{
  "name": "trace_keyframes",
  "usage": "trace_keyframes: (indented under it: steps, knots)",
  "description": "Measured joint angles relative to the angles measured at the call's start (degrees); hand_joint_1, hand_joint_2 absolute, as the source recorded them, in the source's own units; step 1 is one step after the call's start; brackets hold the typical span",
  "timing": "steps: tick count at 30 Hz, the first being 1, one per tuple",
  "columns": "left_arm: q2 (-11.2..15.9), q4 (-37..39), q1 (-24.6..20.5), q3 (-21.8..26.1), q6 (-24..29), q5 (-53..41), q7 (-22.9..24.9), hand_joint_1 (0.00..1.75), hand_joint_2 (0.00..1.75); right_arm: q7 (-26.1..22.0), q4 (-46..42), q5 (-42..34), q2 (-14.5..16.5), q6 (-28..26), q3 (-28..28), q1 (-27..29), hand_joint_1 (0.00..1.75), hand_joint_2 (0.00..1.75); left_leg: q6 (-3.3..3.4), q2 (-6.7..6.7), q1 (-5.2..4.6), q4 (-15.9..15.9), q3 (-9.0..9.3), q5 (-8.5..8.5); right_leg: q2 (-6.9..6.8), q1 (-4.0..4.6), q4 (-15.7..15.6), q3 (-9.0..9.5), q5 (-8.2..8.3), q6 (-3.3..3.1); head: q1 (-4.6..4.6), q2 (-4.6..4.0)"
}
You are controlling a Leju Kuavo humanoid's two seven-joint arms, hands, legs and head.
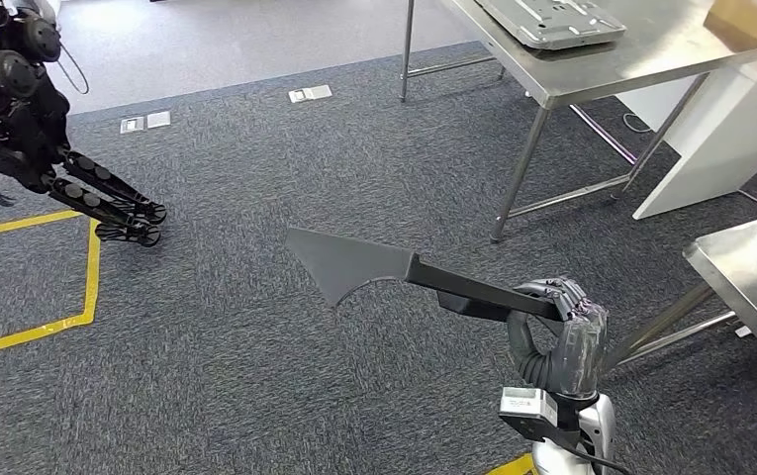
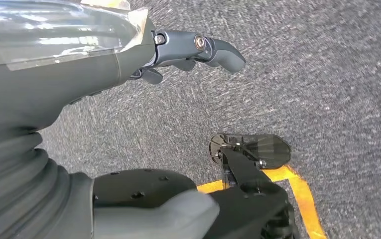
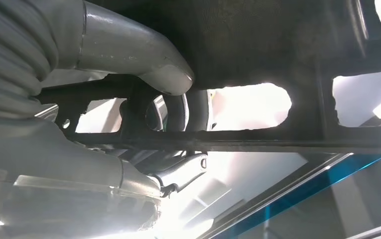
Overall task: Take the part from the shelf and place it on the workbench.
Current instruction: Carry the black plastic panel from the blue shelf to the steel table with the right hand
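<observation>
A flat, dark grey part (image 1: 374, 267), broad and notched with a curved cutout at one end and narrowing to a bar, is gripped by the right hand (image 1: 557, 332) above the carpet (image 1: 255, 178), while the left hand (image 2: 188, 50) hangs with fingers apart, holding nothing.

Right arm: comes in from the lower edge of the head view, wrist upright.
Right hand (image 1: 557, 336): fingers curled around the part (image 1: 394, 270), holding it out level.
Left hand (image 2: 178, 50): hangs toward the floor, fingers loosely extended, holding nothing.
</observation>
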Motion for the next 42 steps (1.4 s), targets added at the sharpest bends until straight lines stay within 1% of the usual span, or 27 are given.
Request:
trace_keyframes:
  steps: [1,3,4,6,7,9,11,12,13,14,15,17,19,21,22,24,26,28,29,31,32,34,36,37,39,41,42]
  knots:
    - [0.0,0.0,0.0,0.0,0.0,0.0,0.0,0.00,1.75,0.0,0.0,0.0,-0.1,0.0,0.0,0.0,1.75,1.75,-0.23,0.62,-0.04,0.1,0.03,-0.15,-1.32,-0.18,-4.3,2.51,1.17,0.38,0.03,0.00]
    - [0.0,0.0,0.0,0.0,0.0,0.0,0.0,0.00,1.75,0.1,-0.1,-0.2,-0.2,0.0,-0.1,0.1,1.75,1.75,-0.92,1.71,-0.34,0.6,0.08,-0.57,-3.23,-0.09,-10.3,5.93,2.87,0.28,-0.02,0.00]
    - [0.0,0.0,-0.1,0.0,0.0,0.0,0.0,0.00,1.75,0.1,-0.2,-0.2,-0.3,0.0,-0.1,0.2,1.75,1.75,-1.22,2.20,-0.48,0.7,0.13,-0.75,-3.55,0.05,-11.3,6.42,3.12,-0.05,-0.05,0.00]
    - [0.0,0.0,-0.1,0.0,0.0,0.0,0.0,0.00,1.75,0.0,-0.4,-0.4,-0.5,0.0,-0.3,0.6,1.75,1.75,-1.72,3.17,-0.41,0.8,0.28,-0.96,-2.34,0.07,-11.3,6.24,3.37,-0.80,-0.12,0.00]
    - [0.0,0.0,-0.2,0.0,0.0,0.0,0.0,0.00,1.75,-0.1,-0.5,-0.4,-0.6,0.0,-0.4,0.8,1.75,1.75,-2.01,2.88,-0.19,1.1,0.24,-1.37,-1.72,-0.06,-11.3,6.22,3.46,-1.09,-0.14,0.00]
    - [0.0,0.0,-0.3,0.0,0.0,0.0,-0.1,0.00,1.75,-0.2,-0.7,-0.4,-0.7,0.0,-0.5,0.9,1.75,1.75,-2.53,0.28,0.27,4.7,-1.15,-3.99,-0.52,-0.40,-11.5,6.29,3.70,-2.00,-0.27,0.00]
    - [0.0,0.0,-0.2,0.0,-0.1,0.0,-0.1,0.00,1.75,-0.4,-0.9,-0.3,-0.7,0.0,-0.6,1.0,1.75,1.75,-2.75,-2.69,0.49,12.5,-4.59,-8.09,0.69,-0.26,-11.5,6.24,3.76,-2.56,-0.39,0.00]
    - [0.0,0.0,-0.1,0.0,-0.2,0.0,-0.1,0.00,1.75,-0.5,-0.9,-0.2,-0.7,0.0,-0.7,1.1,1.75,1.75,-2.78,-3.23,0.49,16.1,-6.30,-9.40,1.37,-0.13,-11.4,6.24,3.77,-2.64,-0.40,0.00]
    - [0.0,0.0,0.0,0.0,-0.3,0.0,-0.2,0.00,1.75,-0.5,-0.9,-0.1,-0.7,0.0,-0.8,1.3,1.75,1.75,-2.73,-3.43,0.49,17.9,-7.31,-9.61,2.11,-0.01,-11.4,6.25,3.80,-2.68,-0.39,0.00]
    - [0.0,0.0,0.1,0.0,-0.3,0.0,-0.2,0.00,1.75,-0.5,-0.9,-0.1,-0.7,0.0,-0.9,1.4,1.75,1.75,-2.58,-3.56,0.49,17.3,-7.19,-8.54,2.87,0.08,-11.4,6.28,3.83,-2.72,-0.39,0.00]
    - [0.0,0.0,0.1,0.0,-0.3,0.0,-0.2,0.00,1.75,-0.5,-0.9,0.0,-0.7,0.0,-1.0,1.5,1.75,1.75,-2.40,-3.87,0.50,14.6,-6.01,-6.56,3.64,0.11,-11.4,6.35,3.86,-2.74,-0.39,0.00]
    - [0.0,0.0,0.1,0.0,-0.3,0.0,-0.3,0.00,1.75,-0.5,-0.9,0.0,-0.7,0.0,-1.2,1.6,1.75,1.75,-1.99,-6.19,0.64,6.5,-2.26,-2.62,5.10,0.19,-11.3,6.37,3.93,-2.64,-0.39,0.00]
    - [0.1,0.0,0.1,0.0,-0.3,0.0,-0.3,0.00,1.75,-0.5,-1.0,0.0,-0.7,0.0,-1.3,1.6,1.75,1.75,-1.75,-8.24,0.64,2.2,-0.28,-1.43,6.34,0.18,-11.2,5.95,4.17,-2.22,-0.37,0.00]
    - [0.1,0.0,0.1,0.0,-0.3,0.0,-0.4,0.00,1.75,-0.5,-1.0,0.0,-0.7,0.0,-1.3,1.7,1.75,1.75,-1.35,-7.69,0.31,1.6,-0.16,-1.39,7.54,0.05,-11.4,5.23,4.62,-1.41,-0.37,0.00]
    - [0.1,0.0,0.0,0.0,-0.3,0.0,-0.4,0.00,1.75,-0.5,-1.1,0.0,-0.7,0.0,-1.3,1.9,1.75,1.75,-0.93,-6.94,0.23,1.3,-0.09,-1.09,7.36,-0.03,-11.3,4.85,4.63,-1.09,-0.37,0.00]
    - [0.1,0.0,-0.1,0.0,-0.4,-0.1,-0.4,0.00,1.75,-0.5,-1.1,0.0,-0.8,0.0,-1.5,1.9,1.75,1.75,-0.03,-5.40,0.27,0.4,0.06,-0.45,4.84,0.19,-8.4,3.13,3.13,-1.07,-0.14,0.00]
    - [0.1,0.0,0.0,0.0,-0.5,-0.1,-0.4,0.00,1.75,-0.5,-1.2,0.2,-0.8,0.0,-1.6,2.0,1.75,1.75,0.35,-3.76,0.17,0.1,0.03,-0.24,1.80,0.37,-1.3,-0.17,-0.19,-1.51,0.12,0.00]
    - [0.1,0.0,0.1,0.0,-0.7,-0.3,-0.4,0.00,1.75,-0.5,-1.2,0.7,-0.8,0.0,-1.8,2.3,1.75,1.75,0.37,-2.04,0.01,0.1,-0.05,-0.27,0.97,0.29,4.6,-2.69,-2.17,-1.28,0.19,0.00]
    - [0.1,0.0,0.1,0.0,-0.8,-0.3,-0.4,0.00,1.75,-0.5,-1.2,0.9,-0.8,0.0,-1.9,2.5,1.75,1.75,0.35,-1.29,-0.03,0.2,-0.08,-0.29,0.82,0.23,4.8,-2.51,-1.95,-0.89,0.21,0.00]
    - [0.1,0.0,0.1,0.0,-1.0,-0.4,-0.4,0.00,1.75,-0.6,-1.2,1.3,-0.8,0.0,-2.3,2.7,1.75,1.75,0.14,0.04,-0.04,0.3,-0.01,-0.42,-0.22,0.04,-1.3,1.10,0.52,0.09,0.23,0.00]
    - [0.1,0.0,0.0,0.0,-1.1,-0.5,-0.4,0.00,1.75,-0.6,-1.3,1.5,-0.7,0.0,-2.5,2.8,1.75,1.75,-0.09,0.62,-0.19,0.4,0.04,-0.60,-1.61,0.06,-5.6,3.52,1.72,0.37,0.31,0.00]
    - [0.1,0.0,0.0,-0.1,-1.2,-0.5,-0.4,0.00,1.75,-0.6,-1.5,2.0,-0.6,0.0,-2.8,2.8,1.75,1.75,-0.67,1.67,-0.59,0.7,0.13,-0.99,-3.41,0.28,-10.8,6.40,3.07,0.06,0.28,0.00]
    - [0.2,0.0,0.0,-0.1,-1.3,-0.5,-0.4,0.00,1.75,-0.6,-1.8,2.2,-0.4,0.0,-3.0,3.0,1.75,1.75,-1.08,2.73,-0.75,0.9,0.20,-1.23,-2.75,0.51,-11.5,6.54,3.32,-0.69,0.12,0.00]
    - [0.3,0.0,0.0,-0.1,-1.3,-0.5,-0.4,0.00,1.75,-0.6,-1.8,2.3,-0.3,0.0,-3.1,3.2,1.75,1.75,-1.36,2.78,-0.58,1.0,0.18,-1.46,-2.12,0.28,-11.5,6.44,3.42,-1.00,0.04,0.00]
    - [0.3,0.0,-0.2,-0.1,-1.3,-0.5,-0.4,0.00,1.75,-0.6,-1.9,2.5,-0.2,0.0,-3.3,3.3,1.75,1.75,-1.98,0.61,-0.14,3.2,-0.62,-3.23,-0.87,-0.05,-11.5,6.43,3.63,-1.65,0.02,0.00]
    - [0.3,0.0,-0.2,-0.1,-1.2,-0.5,-0.4,0.00,1.75,-0.6,-2.0,2.7,0.0,0.0,-3.4,3.3,1.75,1.75,-2.38,-2.48,0.11,9.7,-3.47,-6.95,0.27,-0.11,-11.6,6.40,3.76,-2.26,-0.03,0.00]
    - [0.3,0.0,-0.2,-0.1,-1.2,-0.5,-0.3,0.00,1.75,-0.6,-2.0,2.7,0.1,0.0,-3.4,3.4,1.75,1.75,-2.42,-3.15,0.17,13.6,-5.33,-8.68,0.87,-0.04,-11.5,6.37,3.79,-2.49,-0.01,0.00]
